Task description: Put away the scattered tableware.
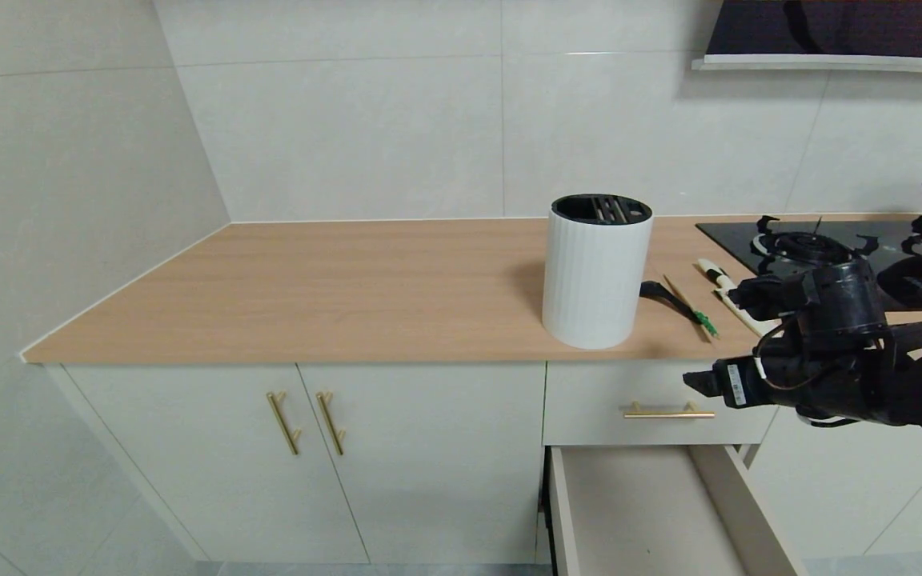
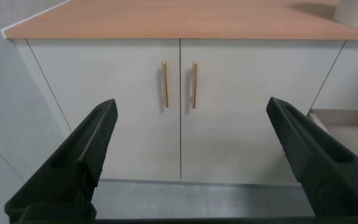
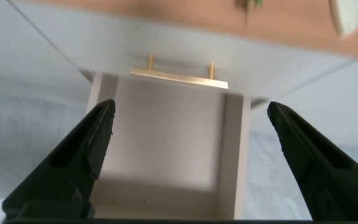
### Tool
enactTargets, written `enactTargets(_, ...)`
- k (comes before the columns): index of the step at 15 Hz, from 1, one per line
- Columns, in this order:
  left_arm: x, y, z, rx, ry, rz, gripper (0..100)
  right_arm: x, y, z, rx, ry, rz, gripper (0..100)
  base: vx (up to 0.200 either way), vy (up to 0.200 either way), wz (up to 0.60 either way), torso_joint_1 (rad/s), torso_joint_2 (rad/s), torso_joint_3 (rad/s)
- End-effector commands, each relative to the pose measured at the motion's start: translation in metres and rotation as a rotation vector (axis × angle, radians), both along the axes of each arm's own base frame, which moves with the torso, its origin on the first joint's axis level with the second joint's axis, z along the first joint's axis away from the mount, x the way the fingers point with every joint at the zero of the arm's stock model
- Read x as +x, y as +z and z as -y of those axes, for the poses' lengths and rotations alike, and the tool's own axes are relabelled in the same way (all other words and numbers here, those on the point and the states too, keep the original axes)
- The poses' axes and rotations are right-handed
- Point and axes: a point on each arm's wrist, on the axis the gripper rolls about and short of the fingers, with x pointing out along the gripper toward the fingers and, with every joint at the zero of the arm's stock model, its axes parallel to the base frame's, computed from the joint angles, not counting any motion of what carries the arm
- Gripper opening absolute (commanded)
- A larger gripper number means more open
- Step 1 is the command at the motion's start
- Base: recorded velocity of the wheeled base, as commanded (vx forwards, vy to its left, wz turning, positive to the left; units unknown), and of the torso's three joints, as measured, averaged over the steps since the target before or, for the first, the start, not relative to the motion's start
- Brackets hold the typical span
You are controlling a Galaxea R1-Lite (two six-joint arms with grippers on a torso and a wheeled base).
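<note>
Wooden chopstick (image 1: 686, 306) on counter (image 1: 349, 280), beyond right tool (image 3: 189, 111)

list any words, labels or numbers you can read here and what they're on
No text here can be read.
White sticker by the right pincer: dark print, too small to read.
White knife block: no print visible.
Open drawer: no print visible.

Walls: I see large pale tiles (image 1: 349, 120) across the top and left of the frame | Counter: wood-grain countertop (image 1: 349, 280) through the middle | Below: white cabinet doors (image 1: 269, 480) with brass handles (image 1: 283, 422) lower left; open drawer (image 1: 637, 512) bottom right, under a closed drawer (image 1: 589, 400) | Right: black gas hob (image 1: 733, 238), hood (image 1: 829, 32) top right | Floor: grey strip (image 1: 389, 570) along the bottom edge
</note>
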Motion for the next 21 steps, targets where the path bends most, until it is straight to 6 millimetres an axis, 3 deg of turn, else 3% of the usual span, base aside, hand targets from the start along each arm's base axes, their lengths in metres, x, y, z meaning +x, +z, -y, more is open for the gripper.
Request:
enactTargets(1, 0.000, 0.000, 0.000, 0.000, 0.001, -0.002, 100, 0.008, 0.000, -0.002, 0.002, -0.002, 0.009, 100, 0.000, 0.000, 0.00, 0.000, 0.00, 0.000)
enactTargets(4, 0.000, 0.000, 0.000, 0.000, 0.001, -0.002, 100, 0.041, 0.017, -0.009, 0.054, -0.032, 0.082, 100, 0.000, 0.000, 0.00, 0.000, 0.00, 0.000)
enactTargets(7, 0.000, 0.000, 0.000, 0.000, 0.001, -0.002, 100, 0.064, 0.008, -0.002, 0.105, -0.130, 0.080, 100, 0.000, 0.000, 0.00, 0.000, 0.00, 0.000)
enactTargets(13, 0.000, 0.000, 0.000, 0.000, 0.001, -0.002, 100, 0.081, 0.001, 0.016, 0.092, -0.221, 0.086, 100, 0.000, 0.000, 0.00, 0.000, 0.00, 0.000)
enactTargets(21, 0.000, 0.000, 0.000, 0.000, 0.001, 0.000, 100, 0.096, -0.009, 0.019, 0.139, -0.268, 0.092, 100, 0.000, 0.000, 0.00, 0.000, 0.00, 0.000)
